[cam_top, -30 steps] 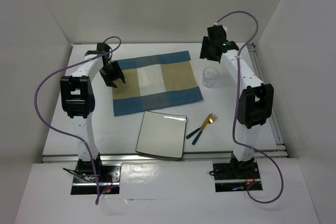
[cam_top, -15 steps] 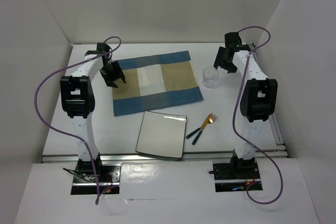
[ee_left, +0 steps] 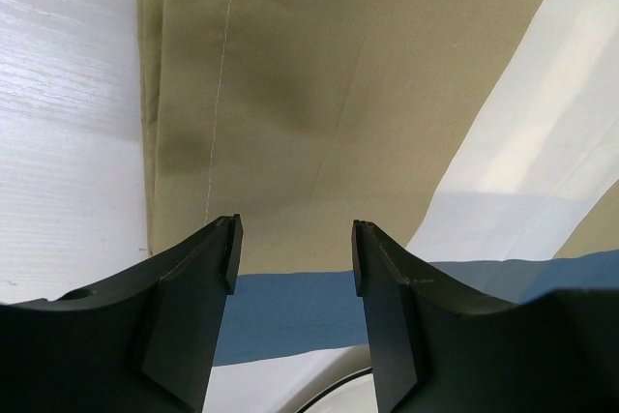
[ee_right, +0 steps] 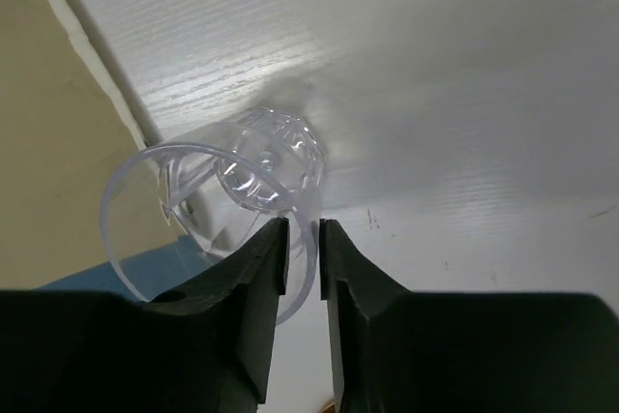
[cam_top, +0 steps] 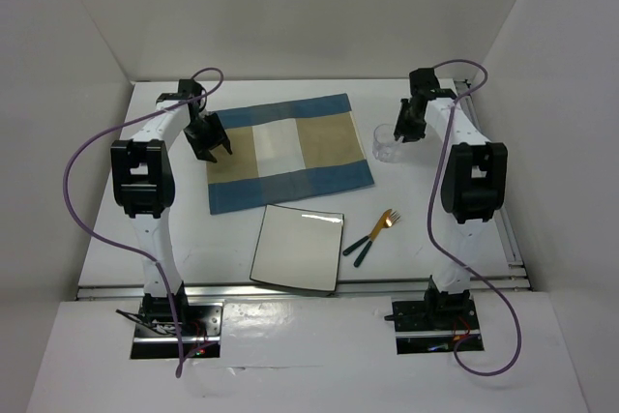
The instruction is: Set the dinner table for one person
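So the right pincer [ee_right: 303, 239] is pinching the rim wall of the clear plastic cup [ee_right: 242, 176], near the far right corner of the broad matte-white table [cam_top: 227, 239], beside the blue-and-tan cloth placemat [cam_top: 290, 152]. Cup looks light, slick and squashy, so go gentle. The left pincer [ee_left: 293, 239]: half-open, empty.

Blue-and-tan rectangular cloth placemat [cam_top: 290, 152]: lies flat. Square glossy white plate [cam_top: 298, 248]: at its near edge. Clear plastic cup [cam_top: 386, 143]: upright, beside its right edge. Gold-tined, green-handled fork [cam_top: 378, 230]: right of the plate.
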Tool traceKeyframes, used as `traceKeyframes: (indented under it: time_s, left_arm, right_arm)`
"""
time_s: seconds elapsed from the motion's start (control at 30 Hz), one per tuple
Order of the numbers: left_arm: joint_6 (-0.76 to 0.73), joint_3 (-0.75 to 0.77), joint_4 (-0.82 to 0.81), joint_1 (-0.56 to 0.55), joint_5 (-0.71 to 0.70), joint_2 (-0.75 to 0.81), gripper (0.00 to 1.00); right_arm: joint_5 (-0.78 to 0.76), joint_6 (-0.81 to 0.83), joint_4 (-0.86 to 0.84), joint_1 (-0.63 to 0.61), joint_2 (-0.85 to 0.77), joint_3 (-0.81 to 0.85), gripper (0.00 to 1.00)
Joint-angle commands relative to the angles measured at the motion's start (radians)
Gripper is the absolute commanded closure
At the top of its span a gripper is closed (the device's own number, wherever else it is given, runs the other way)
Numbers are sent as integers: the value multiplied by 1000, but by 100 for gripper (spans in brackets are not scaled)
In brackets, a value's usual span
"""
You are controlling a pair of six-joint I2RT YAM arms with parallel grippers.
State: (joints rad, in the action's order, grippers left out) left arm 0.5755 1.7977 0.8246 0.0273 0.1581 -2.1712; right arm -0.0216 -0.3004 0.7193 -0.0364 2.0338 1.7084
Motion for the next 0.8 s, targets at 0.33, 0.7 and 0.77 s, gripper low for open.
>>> traceKeyframes:
  time_s: [0.33, 0.7, 0.77]
  left_arm:
    - [-19, 49, 25, 8, 11, 4, 34]
    - [-19, 31, 16, 8, 31, 22, 34]
    - [-19, 31, 16, 8, 31, 22, 34]
  right_arm:
    - [-158, -51, -32, 110, 19, 60, 100]
    - [-218, -81, 11, 196, 151, 229, 81]
    - [-190, -82, 11, 196, 163, 252, 45]
